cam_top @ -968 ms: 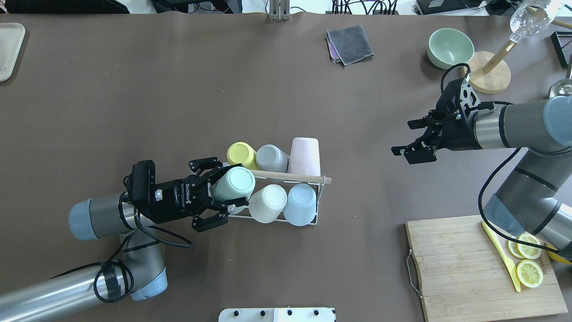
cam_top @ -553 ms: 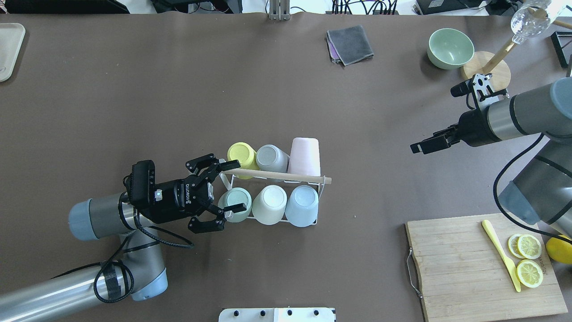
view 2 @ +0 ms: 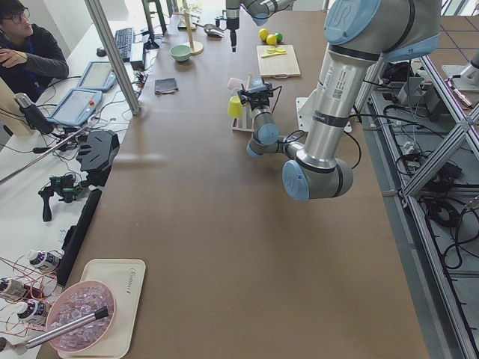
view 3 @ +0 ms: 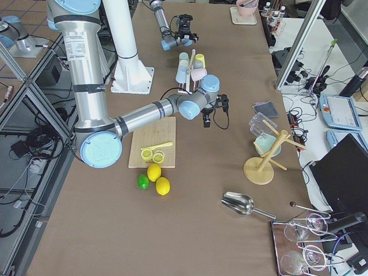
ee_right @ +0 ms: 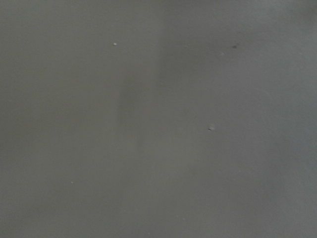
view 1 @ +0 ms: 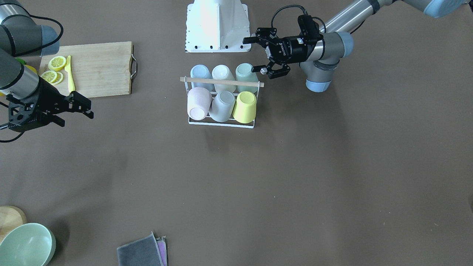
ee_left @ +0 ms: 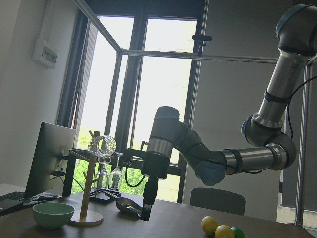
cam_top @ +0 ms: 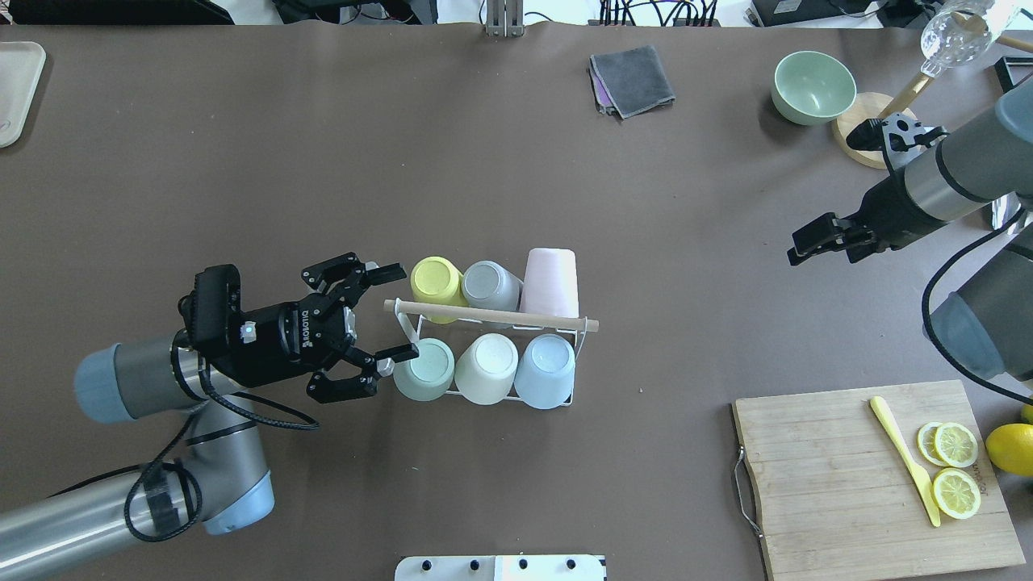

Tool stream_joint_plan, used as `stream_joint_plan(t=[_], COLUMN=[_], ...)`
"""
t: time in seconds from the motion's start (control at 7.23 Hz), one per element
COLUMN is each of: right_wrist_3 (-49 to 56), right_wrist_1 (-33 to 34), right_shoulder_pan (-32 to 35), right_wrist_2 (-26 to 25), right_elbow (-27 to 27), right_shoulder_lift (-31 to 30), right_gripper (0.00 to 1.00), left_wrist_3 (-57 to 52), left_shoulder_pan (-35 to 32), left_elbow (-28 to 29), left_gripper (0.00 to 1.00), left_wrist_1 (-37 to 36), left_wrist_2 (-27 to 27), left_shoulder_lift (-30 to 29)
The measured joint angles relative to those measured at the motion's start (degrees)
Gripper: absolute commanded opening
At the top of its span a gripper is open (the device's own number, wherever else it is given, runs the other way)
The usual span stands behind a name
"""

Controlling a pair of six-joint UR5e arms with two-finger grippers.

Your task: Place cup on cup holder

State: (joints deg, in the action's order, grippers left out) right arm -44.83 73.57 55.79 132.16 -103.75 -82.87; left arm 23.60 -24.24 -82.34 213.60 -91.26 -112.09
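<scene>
The cup holder (cam_top: 570, 386) is a white wire rack with a wooden rod (cam_top: 492, 315) across its top, standing mid-table. It holds six upturned cups, three per row. A mint green cup (cam_top: 424, 369) sits at the near left end, beside a white cup (cam_top: 486, 368) and a light blue cup (cam_top: 545, 369). Yellow, grey and pink cups fill the far row. My left gripper (cam_top: 401, 311) is open and empty just left of the rack; it also shows in the front view (view 1: 251, 54). My right gripper (cam_top: 803, 246) is open and empty, far to the right above bare table.
A wooden cutting board (cam_top: 839, 484) with lemon slices and a yellow knife lies at the near right. A green bowl (cam_top: 813, 85), a wooden glass stand (cam_top: 880, 129) and a grey cloth (cam_top: 632, 79) are at the far side. A tray (cam_top: 14, 89) is at the far left.
My left gripper let go of the mint green cup, which now sits on the rack's near left end, and drew back to the left. My right arm swung away to the right.
</scene>
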Motion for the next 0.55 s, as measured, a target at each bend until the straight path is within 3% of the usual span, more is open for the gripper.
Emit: stream_joint_plan(t=[0.28, 0.55], right_wrist_3=[-6.7, -10.2], right_wrist_1=[5.9, 7.1], right_shoulder_pan=[1.3, 2.1], right_wrist_2=[0.5, 0.7], right_elbow=[-0.8, -2.5], right_shoulder_lift=[-0.6, -4.6], right_gripper=[1.0, 1.0], left_wrist_3=[0.1, 0.1], left_shoulder_pan=[-1.9, -7.2], left_elbow=[-11.8, -21.7], left_gripper=[0.98, 0.98], left_wrist_1=[-13.3, -29.6], left_wrist_2=[-0.2, -2.2], left_shoulder_lift=[9.2, 15.1])
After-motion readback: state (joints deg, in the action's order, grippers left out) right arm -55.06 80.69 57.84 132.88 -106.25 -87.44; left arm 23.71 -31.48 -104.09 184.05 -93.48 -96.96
